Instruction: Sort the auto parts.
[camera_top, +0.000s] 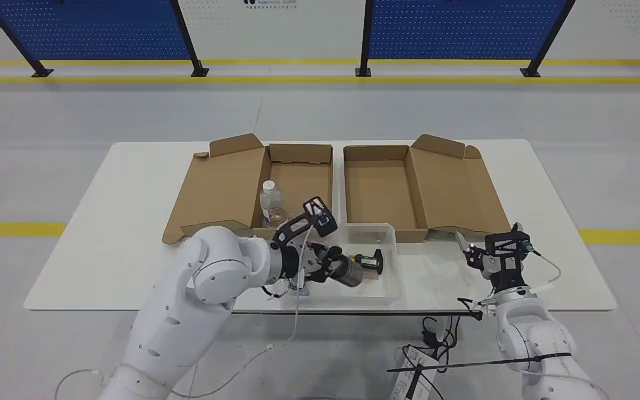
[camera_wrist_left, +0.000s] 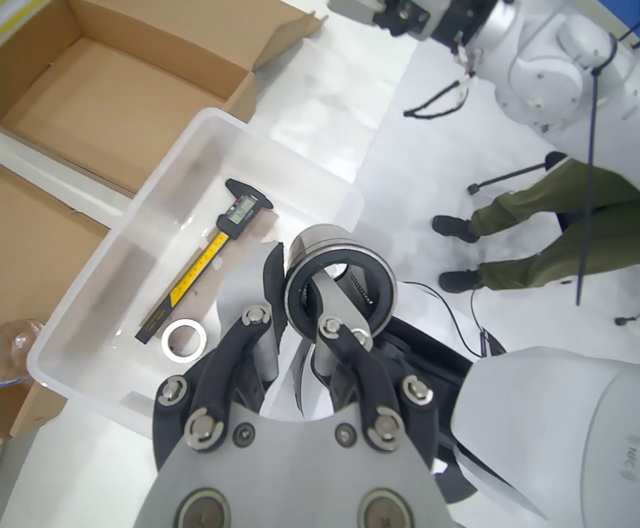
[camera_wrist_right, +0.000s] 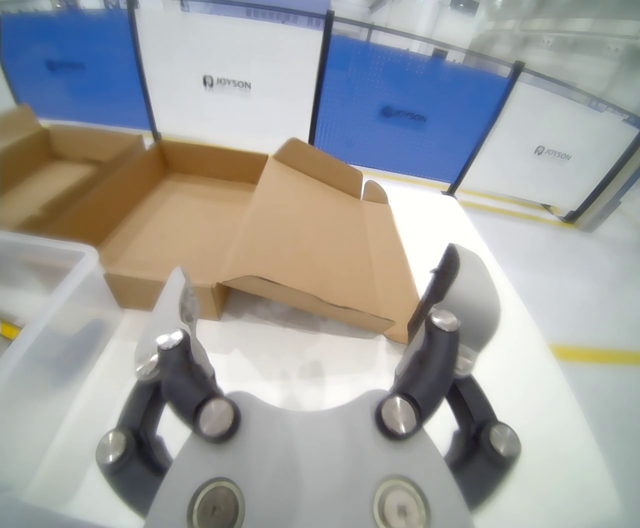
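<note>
Left tool (camera_wrist_left: 299, 292) pinches the linear bearing (camera_wrist_left: 345, 252) by its wall; steel, likely heavy and slippery. Right tool (camera_wrist_right: 315, 280) is spread, empty.

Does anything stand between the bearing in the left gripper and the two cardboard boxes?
Only the far wall of the clear bin lies before the bearing. Beyond it, a bottle stands inside the left box near its front edge; nothing visible blocks the right box.
</note>
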